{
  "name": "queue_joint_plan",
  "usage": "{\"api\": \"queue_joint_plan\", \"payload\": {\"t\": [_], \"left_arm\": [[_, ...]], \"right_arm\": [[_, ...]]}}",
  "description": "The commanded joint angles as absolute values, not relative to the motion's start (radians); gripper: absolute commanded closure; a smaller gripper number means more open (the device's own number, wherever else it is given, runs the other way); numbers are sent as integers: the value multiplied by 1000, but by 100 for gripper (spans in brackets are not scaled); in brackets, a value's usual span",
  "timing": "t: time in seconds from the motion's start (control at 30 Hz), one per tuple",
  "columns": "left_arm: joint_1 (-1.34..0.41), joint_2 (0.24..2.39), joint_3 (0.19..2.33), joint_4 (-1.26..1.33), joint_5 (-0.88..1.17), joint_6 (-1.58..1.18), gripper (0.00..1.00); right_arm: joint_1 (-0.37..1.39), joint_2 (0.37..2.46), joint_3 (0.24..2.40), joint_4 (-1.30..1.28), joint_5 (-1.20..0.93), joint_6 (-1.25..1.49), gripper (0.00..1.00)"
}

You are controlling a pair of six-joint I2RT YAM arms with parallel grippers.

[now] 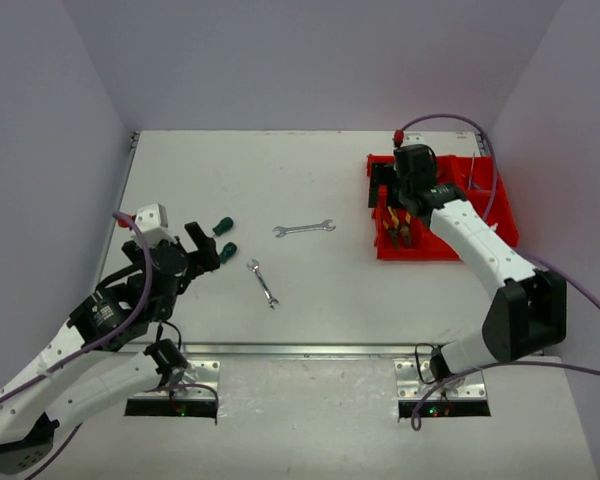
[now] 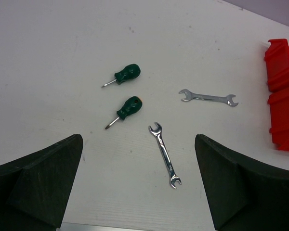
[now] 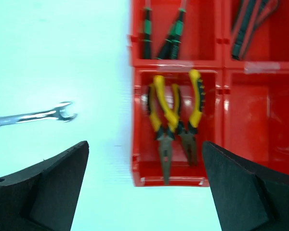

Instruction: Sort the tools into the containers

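Hovering left hand (image 2: 138,140): fingers spread wide, nothing between them, held above the tabletop (image 2: 58,43) with four loose tools ahead of it.
Near wrench (image 2: 164,154): closest to the left hand, lying flat and alone. Polished silver metal, thin flat shank, an open jaw at each end.
Handling, near wrench: likely rigid, light and slick. It sits low on the surface, so the fingers must close across the narrow shank at mid-length.
Lower screwdriver (image 2: 130,106): stubby, bulbous green handle, short bright shaft pointing toward the near left.
Upper screwdriver (image 2: 127,73): same pattern, just beyond the first and roughly parallel to it, not touching.
Handling, screwdrivers: probably light. The fat handle stands proud of the tabletop and looks like the easiest hold. The round body may roll if nudged.
Far wrench (image 2: 208,97): same chrome type, lying crosswise between the screwdrivers and the tray, apart from both.
Tabletop surface: matt white, faintly speckled, flat.
Right hand (image 3: 145,144): fingers spread, carrying nothing, poised over the near-left part of the tray.
Tray (image 3: 221,120): glossy red plastic, stiff upright walls, rectangular compartments, at the far right of the tabletop.
Yellow pliers (image 3: 166,120): two long-nosed pairs side by side in one compartment, rubbery yellow-and-black grips, dark steel noses.
Compartment beyond: dark green-handled tools (image 3: 164,33), blurred.
Compartment to its right: red-and-black handles (image 3: 250,21), partly cropped.
Remaining to sort, by judgement: two wrenches, two screwdrivers.
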State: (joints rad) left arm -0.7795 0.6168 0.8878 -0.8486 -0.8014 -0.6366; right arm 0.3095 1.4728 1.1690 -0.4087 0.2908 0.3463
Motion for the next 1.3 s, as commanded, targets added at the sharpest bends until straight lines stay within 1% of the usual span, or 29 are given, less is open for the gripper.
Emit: {"api": "queue_joint_plan", "payload": {"t": [0.0, 0.13, 0.23, 0.4, 0.5, 0.6, 0.67, 0.77, 0.83, 0.93, 1.0, 1.03, 1.13, 1.27], "left_arm": [[-773, 642, 882, -815, -818, -648, 0], [-772, 656, 886, -825, -823, -656, 0], [-772, 647, 887, -831, -832, -667, 0], [-770, 593, 890, -862, -874, -711, 0], [-770, 567, 878, -846, -861, -702, 0], [-770, 612, 875, -816, -820, -664, 0], [-770, 680, 896, -838, -795, -689, 0], [-743, 871, 954, -848, -728, -733, 0], [-628, 983, 972, -770, -583, -665, 0], [-415, 1106, 976, -580, -338, -555, 0], [-306, 1243, 1026, -557, -231, -511, 0], [-266, 1355, 1083, -564, -215, -490, 0], [-210, 1551, 1188, -602, -203, -445, 0], [-175, 1725, 1305, -621, -131, -366, 0]], "right_arm": [[407, 1364, 1182, -438, 231, 404, 1], [444, 1335, 1124, -433, 34, 432, 1], [489, 1392, 1128, -461, -59, 395, 1], [664, 1510, 1164, -502, 64, 388, 1], [717, 1537, 1165, -486, 96, 430, 1], [741, 1512, 1144, -470, 131, 486, 1], [742, 1449, 1109, -455, 170, 519, 1], [742, 1364, 1058, -440, 199, 528, 1], [742, 1282, 1027, -435, 193, 514, 1], [741, 1202, 979, -453, 176, 492, 1], [742, 1148, 948, -469, 170, 460, 1], [741, 1111, 936, -475, 173, 455, 1], [740, 1055, 877, -476, 171, 441, 1], [741, 994, 821, -475, 163, 428, 1]]}}
